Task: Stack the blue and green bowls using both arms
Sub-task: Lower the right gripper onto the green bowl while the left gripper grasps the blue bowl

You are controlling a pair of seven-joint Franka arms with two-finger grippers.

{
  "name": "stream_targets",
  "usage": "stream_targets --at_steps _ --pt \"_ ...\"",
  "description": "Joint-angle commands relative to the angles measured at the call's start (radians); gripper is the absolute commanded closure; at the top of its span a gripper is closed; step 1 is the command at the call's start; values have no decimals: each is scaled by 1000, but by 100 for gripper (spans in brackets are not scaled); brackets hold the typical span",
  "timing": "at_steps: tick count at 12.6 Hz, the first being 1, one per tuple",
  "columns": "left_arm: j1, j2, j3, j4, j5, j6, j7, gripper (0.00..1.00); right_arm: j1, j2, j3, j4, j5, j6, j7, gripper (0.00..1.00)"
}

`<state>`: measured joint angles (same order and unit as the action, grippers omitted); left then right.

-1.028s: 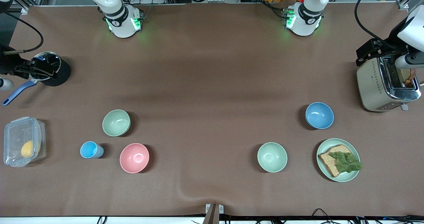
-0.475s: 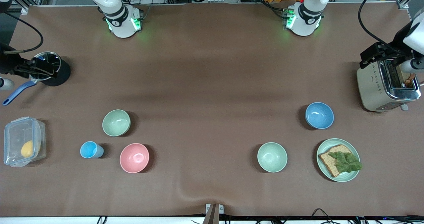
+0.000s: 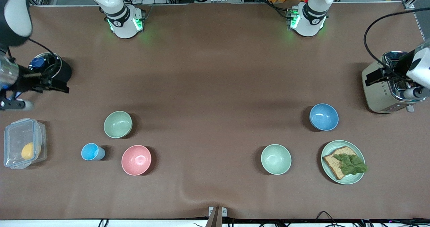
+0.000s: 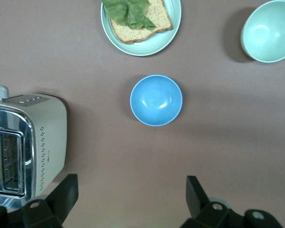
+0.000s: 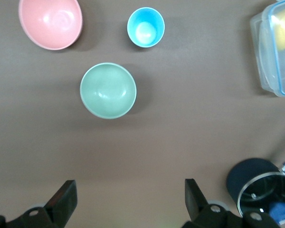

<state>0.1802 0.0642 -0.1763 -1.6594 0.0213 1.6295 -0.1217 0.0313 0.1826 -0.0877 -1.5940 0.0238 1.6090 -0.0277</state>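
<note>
Toaster (image 3: 386,89), pink bowl (image 3: 136,160), sandwich plate (image 3: 327,178)

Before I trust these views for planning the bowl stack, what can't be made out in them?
- Front view: right gripper and left gripper are dark shapes at the edges; the arms are cut off.
- Left wrist view: toaster cut by the edge, slots unclear.
- Right wrist view: clear box cut off.
- Blue bowl and green bowl: undersides hidden.

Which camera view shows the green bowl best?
The right wrist view: the green bowl sits near mid-frame, seen from straight above, its whole rim and inside visible. The front view shows it smaller, beside the pink bowl, toward the right arm's end. The left wrist view does not show it.
</note>
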Motion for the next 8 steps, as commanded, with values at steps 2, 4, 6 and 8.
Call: stream_targets --at_steps 2,4,6,8 --pt "50 -26 -3 -247 -9 258 4 0 -18 119 16 -38 -13 139 2 0" --pt "51 2 -3 -350 -9 410 1 0 -13 185 16 -63 -12 225 2 0" --pt "51 61 -3 -413 -9 539 -3 0 -11 224 16 -124 -12 352 -1 0" --pt "59 138 -3 -431 -9 621 -3 0 -8 279 16 -153 -4 442 2 0"
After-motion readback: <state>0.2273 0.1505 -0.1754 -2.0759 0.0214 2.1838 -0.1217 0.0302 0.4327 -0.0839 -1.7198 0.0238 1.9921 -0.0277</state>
